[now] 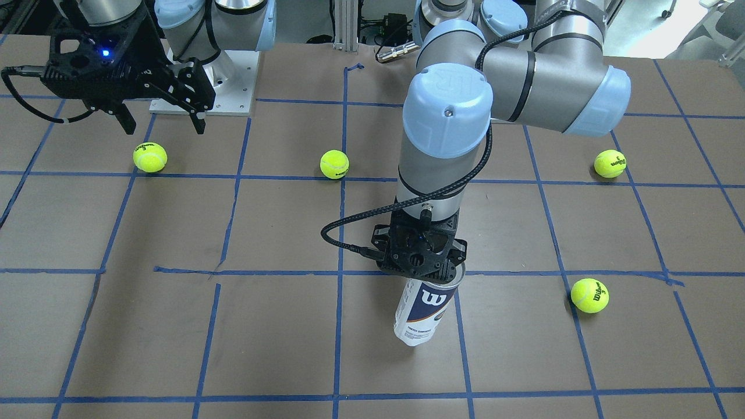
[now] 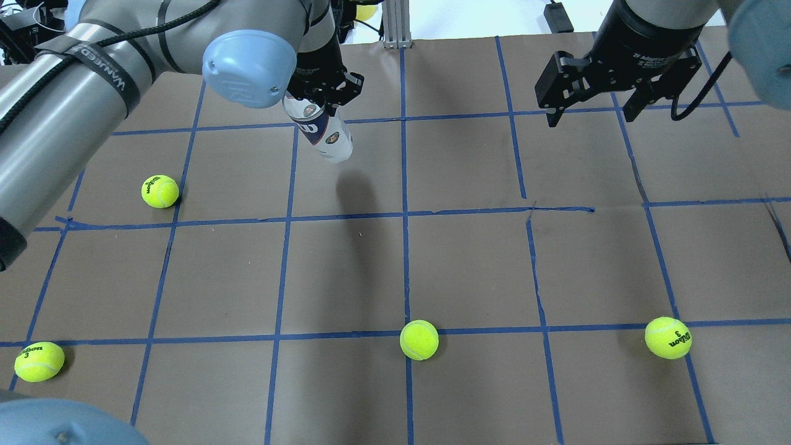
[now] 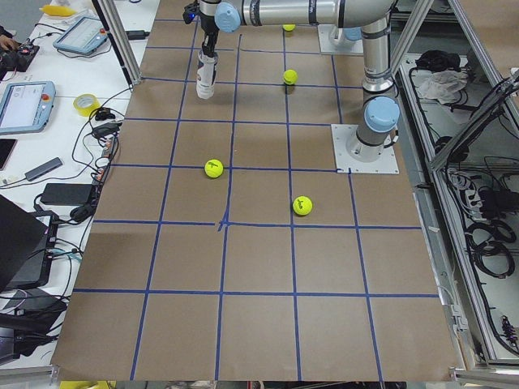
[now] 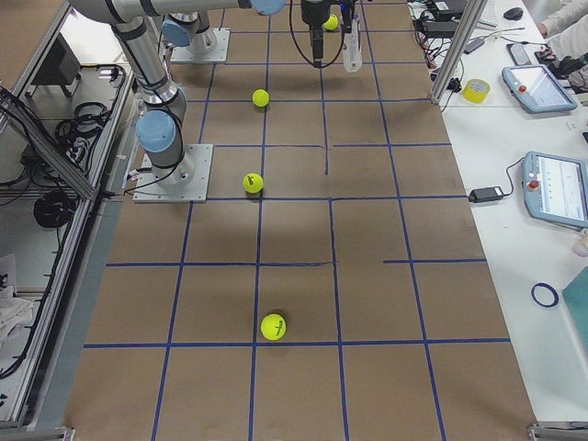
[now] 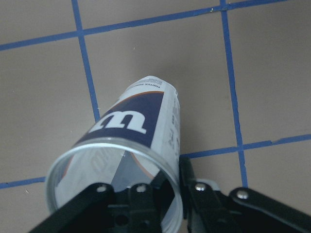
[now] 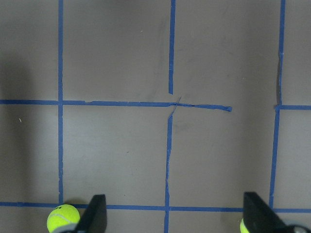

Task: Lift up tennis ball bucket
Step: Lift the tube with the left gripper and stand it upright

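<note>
tennis ball bucket (image 1: 422, 314) hangs tilted above the table (image 1: 174, 326), left gripper (image 1: 420, 269) clenched on its rim; right gripper (image 2: 590, 117) released, empty.

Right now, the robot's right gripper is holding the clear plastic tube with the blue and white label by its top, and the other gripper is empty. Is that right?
Not quite: the left gripper holds the clear plastic tube with the blue and white label by its top, as the overhead view shows. The other, the right gripper, is empty.
</note>
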You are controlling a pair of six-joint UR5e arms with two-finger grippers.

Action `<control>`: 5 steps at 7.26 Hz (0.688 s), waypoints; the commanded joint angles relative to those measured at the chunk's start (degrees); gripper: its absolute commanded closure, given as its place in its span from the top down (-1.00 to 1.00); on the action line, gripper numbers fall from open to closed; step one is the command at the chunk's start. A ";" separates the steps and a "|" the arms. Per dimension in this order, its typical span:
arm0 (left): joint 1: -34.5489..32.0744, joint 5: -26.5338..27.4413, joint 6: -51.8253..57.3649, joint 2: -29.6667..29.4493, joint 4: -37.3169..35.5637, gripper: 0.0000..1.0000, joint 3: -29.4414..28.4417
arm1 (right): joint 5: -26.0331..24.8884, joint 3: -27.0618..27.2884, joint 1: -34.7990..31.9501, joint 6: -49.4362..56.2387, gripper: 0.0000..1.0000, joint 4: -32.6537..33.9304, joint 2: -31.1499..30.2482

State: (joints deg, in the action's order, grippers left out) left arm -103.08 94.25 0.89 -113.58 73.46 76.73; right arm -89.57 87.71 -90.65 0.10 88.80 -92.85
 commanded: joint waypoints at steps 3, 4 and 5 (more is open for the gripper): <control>-1.34 1.73 4.19 -4.88 0.37 -1.00 -2.20 | -0.17 0.53 -0.14 -8.33 1.00 2.76 -1.19; -1.34 2.77 7.60 -5.59 0.46 -1.00 -2.29 | -0.17 0.62 -0.23 -8.36 1.00 2.70 -1.28; -1.34 3.22 7.63 -5.60 0.37 -1.00 -2.29 | -0.17 0.80 -0.23 -8.19 1.00 2.61 -1.28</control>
State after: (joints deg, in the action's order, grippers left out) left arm -104.39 96.78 7.18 -118.78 73.87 74.50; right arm -89.73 88.30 -90.85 -7.74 91.12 -94.11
